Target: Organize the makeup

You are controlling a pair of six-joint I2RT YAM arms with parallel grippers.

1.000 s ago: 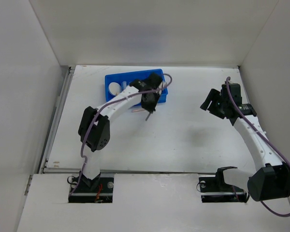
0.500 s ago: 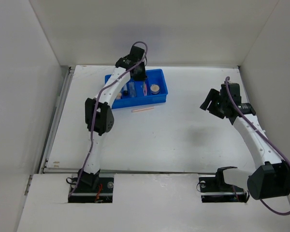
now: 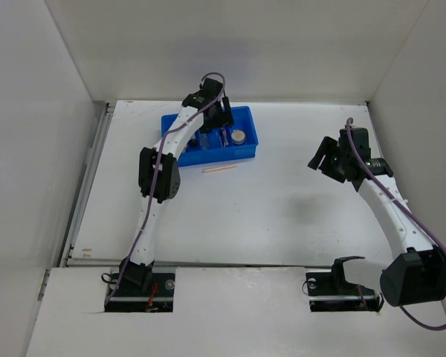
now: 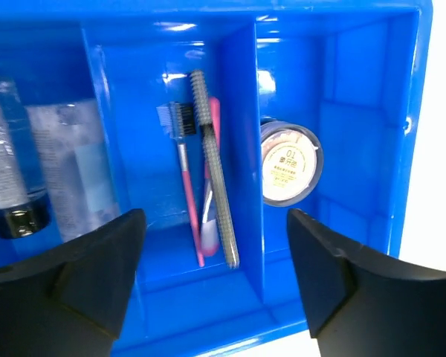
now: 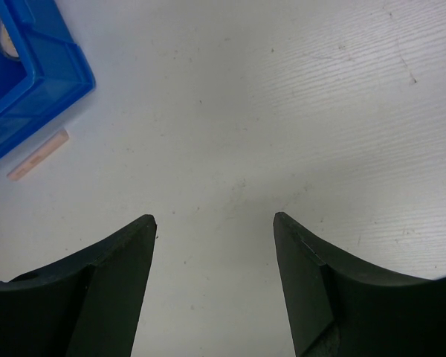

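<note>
Over blue tray (image 4: pixel 241 111): left gripper (image 4: pixel 214 223), jaws wide, empty
Middle compartment: thin pink sticks (image 4: pixel 184 186), grey spiral brush (image 4: pixel 212 163)
Right compartment: small round compact (image 4: pixel 286 163)
Left compartment: clear small bottle (image 4: pixel 70 171), black-silver tube (image 4: pixel 4 171)
On worktop (image 3: pixel 282 208): loose peach stick (image 3: pixel 219 169), just beside tray front
Right side: right gripper (image 5: pixel 213 217) above worktop, jaws wide, empty

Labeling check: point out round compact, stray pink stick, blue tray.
round compact (image 4: pixel 286 163), left wrist view, lid centre
pink stick (image 3: pixel 219 170), top external view, mid-length
blue tray (image 4: pixel 241 111), left wrist view, divider wall
</note>
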